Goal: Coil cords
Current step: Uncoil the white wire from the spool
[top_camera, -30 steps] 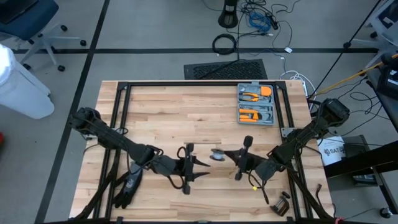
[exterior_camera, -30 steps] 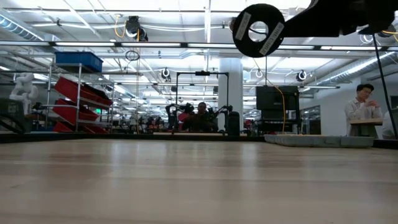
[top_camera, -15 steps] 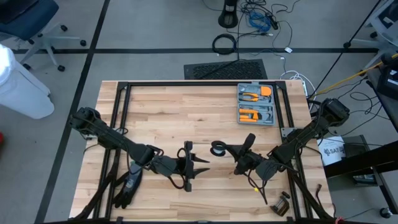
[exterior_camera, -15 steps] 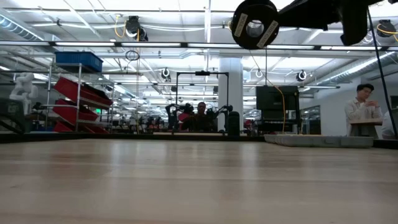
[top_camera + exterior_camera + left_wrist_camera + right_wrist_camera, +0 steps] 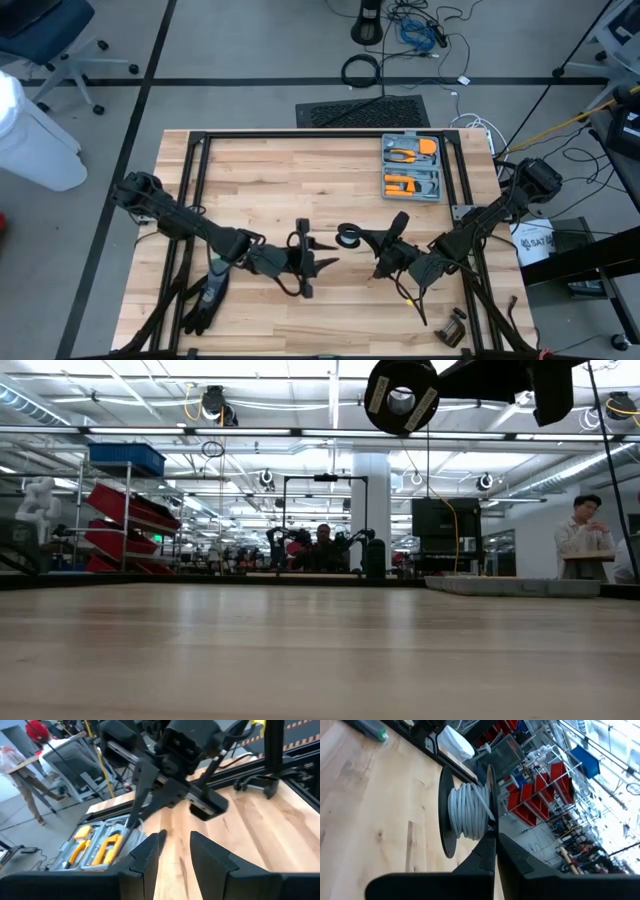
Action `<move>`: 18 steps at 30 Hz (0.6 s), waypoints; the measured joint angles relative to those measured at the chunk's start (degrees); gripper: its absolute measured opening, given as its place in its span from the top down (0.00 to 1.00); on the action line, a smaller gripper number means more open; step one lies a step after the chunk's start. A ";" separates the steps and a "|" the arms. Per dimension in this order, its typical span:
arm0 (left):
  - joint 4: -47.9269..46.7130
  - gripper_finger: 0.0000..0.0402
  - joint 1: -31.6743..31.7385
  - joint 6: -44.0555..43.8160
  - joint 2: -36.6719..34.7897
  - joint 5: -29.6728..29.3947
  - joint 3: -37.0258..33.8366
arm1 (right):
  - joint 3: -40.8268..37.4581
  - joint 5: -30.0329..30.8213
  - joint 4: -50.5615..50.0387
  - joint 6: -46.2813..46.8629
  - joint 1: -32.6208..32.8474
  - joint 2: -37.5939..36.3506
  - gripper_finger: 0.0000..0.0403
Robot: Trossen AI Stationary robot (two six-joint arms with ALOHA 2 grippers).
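The cord is white and wound on a small dark spool (image 5: 465,812) with two round flanges. My right gripper (image 5: 364,240) is shut on the spool and holds it in the air over the table's middle. The spool shows at the top of the low view (image 5: 402,395) and as a small dark ring in the high view (image 5: 350,236). My left gripper (image 5: 178,845) is open and empty. It hangs just to the left of the spool (image 5: 318,262), with its fingers pointing toward the spool. My right gripper pinches the rim of one spool flange (image 5: 490,822) between its two fingers. The fingers come roughly level from the table's right side. The spool is lifted clear of the table, and its wound cord (image 5: 467,810) sits between the flanges.
A grey case of orange tools (image 5: 412,168) lies at the far right of the table. A black frame (image 5: 300,136) runs along the table's edges. Dark gear (image 5: 205,298) lies at the near left and a small object (image 5: 452,328) at the near right. A person (image 5: 585,530) stands beyond the table.
My right gripper has risen with the spool and carried it a little toward the table's far edge and left. The spool has stayed in the hold and clear of the table.
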 joint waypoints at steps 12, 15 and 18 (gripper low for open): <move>-0.53 0.71 1.41 -1.56 0.85 3.02 -0.02 | 0.00 -11.50 -3.25 11.96 -3.41 -0.02 1.00; -0.36 0.71 1.42 -3.54 0.79 3.09 -0.02 | 0.00 -15.28 -6.21 17.76 -4.37 -0.02 1.00; -0.63 0.71 1.40 -4.57 0.79 4.40 -0.02 | 0.00 -16.20 -7.47 21.19 -4.43 0.00 1.00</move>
